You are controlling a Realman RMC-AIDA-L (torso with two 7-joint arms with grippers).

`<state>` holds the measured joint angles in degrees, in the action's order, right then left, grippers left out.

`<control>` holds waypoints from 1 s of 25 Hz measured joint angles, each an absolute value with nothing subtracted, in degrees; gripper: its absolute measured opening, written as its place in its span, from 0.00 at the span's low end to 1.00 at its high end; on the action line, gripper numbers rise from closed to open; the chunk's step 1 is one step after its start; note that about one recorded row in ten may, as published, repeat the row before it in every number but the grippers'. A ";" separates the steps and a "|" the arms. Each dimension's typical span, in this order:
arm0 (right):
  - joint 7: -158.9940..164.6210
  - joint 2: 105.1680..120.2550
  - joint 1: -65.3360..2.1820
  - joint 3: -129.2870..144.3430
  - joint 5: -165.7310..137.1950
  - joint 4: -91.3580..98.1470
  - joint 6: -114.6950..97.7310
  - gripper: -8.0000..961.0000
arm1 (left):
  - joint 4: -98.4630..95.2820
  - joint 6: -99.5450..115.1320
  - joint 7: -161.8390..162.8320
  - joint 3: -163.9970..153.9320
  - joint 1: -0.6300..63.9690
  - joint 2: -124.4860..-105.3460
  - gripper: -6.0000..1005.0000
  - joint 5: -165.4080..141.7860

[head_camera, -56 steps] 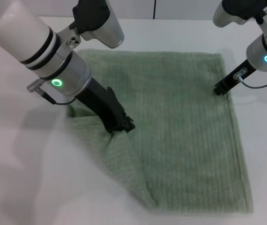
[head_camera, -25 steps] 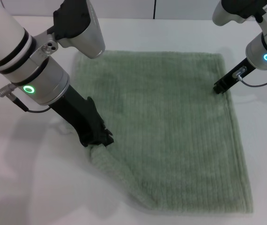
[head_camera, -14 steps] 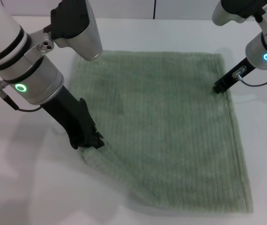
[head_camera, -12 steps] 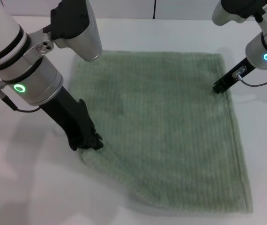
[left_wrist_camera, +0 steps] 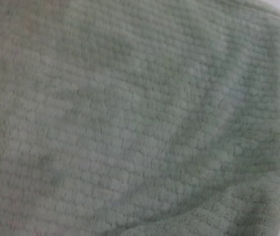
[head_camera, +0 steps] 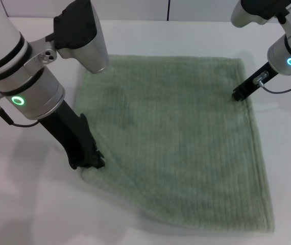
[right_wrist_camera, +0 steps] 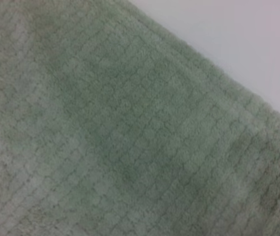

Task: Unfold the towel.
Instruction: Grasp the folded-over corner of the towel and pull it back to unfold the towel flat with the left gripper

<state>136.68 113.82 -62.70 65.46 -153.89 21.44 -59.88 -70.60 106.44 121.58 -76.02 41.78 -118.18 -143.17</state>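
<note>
The sage-green towel (head_camera: 181, 138) lies spread almost flat on the white table (head_camera: 23, 204). Its near-left edge still runs at a slant, with a small wrinkle by my left gripper. My left gripper (head_camera: 92, 162) is low at the towel's left edge, shut on the cloth there. My right gripper (head_camera: 239, 95) is down at the towel's right edge near the far right corner, its tips together on the cloth. The left wrist view (left_wrist_camera: 130, 113) and the right wrist view (right_wrist_camera: 105, 147) are filled by ribbed green cloth.
Bare white table surrounds the towel on the left, near side and right (head_camera: 288, 168). A strip of table shows past the towel's hem in the right wrist view (right_wrist_camera: 238, 44). A cable (head_camera: 283, 91) hangs from my right wrist.
My left gripper has pulled the towel's left part outward to the left and nearer, flattening the folded flap. The right gripper has stayed put on the right edge.
</note>
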 joint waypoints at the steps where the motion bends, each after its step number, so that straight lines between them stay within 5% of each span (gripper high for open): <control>1: 136.68 113.82 -62.70 65.46 -153.89 21.44 -59.88 0.01 | -70.60 106.44 121.58 -76.02 41.78 -118.18 0.06 -143.17; 25: 136.72 113.82 -62.70 65.38 -153.63 21.44 -59.68 0.01 | -69.80 106.06 122.88 -77.00 42.02 -118.46 0.10 -143.88</control>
<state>136.72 113.82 -62.70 65.38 -153.63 21.44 -59.68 -69.80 106.06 122.88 -77.00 42.02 -118.46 -143.88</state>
